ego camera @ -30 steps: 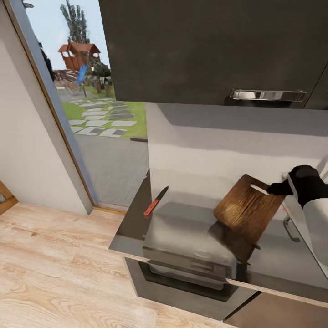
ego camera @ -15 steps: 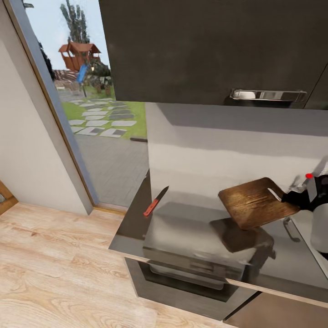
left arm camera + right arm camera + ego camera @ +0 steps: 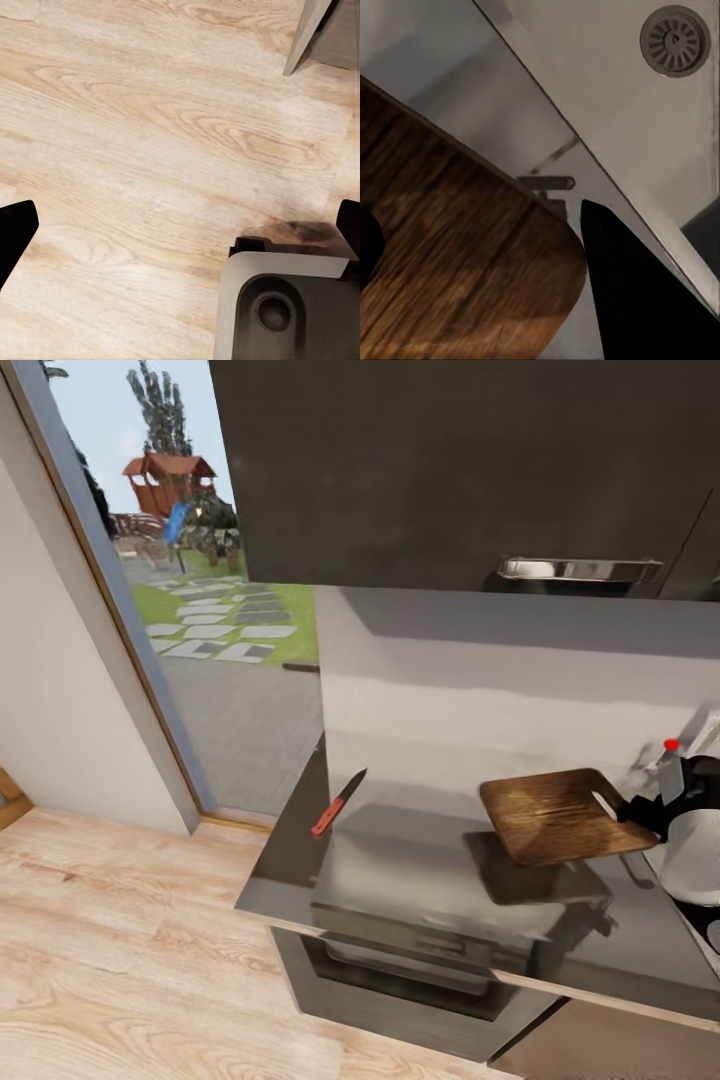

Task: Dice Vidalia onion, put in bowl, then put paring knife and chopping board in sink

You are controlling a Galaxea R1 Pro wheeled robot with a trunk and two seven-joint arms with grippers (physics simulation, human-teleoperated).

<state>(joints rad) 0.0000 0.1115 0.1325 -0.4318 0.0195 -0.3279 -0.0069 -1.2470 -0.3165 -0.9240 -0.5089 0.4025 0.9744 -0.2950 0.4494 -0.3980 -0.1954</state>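
My right gripper (image 3: pixel 632 812) is shut on the right edge of the brown chopping board (image 3: pixel 560 816) and holds it nearly level above the grey countertop (image 3: pixel 300 850). In the right wrist view the board (image 3: pixel 450 255) lies between the black fingers (image 3: pixel 637 285), beside the sink's basin and its round drain (image 3: pixel 675 41). The tap's red knob (image 3: pixel 671 745) is just behind the gripper. The red-handled paring knife (image 3: pixel 338 803) lies at the countertop's left end. My left gripper (image 3: pixel 180 225) hangs open over the wood floor. The onion, the diced pieces and the bowl are out of view.
Glossy black upper cabinets with a chrome handle (image 3: pixel 575 568) hang close above the worktop. A dark appliance front (image 3: pixel 400 960) sits under the counter. A glass door (image 3: pixel 200 610) to the garden stands at the left, with pale wood floor (image 3: pixel 120 960) in front.
The board has swung from steeply tilted to nearly level and has moved right with my right gripper, towards the tap. The knife has stayed put. The view has shifted slightly.
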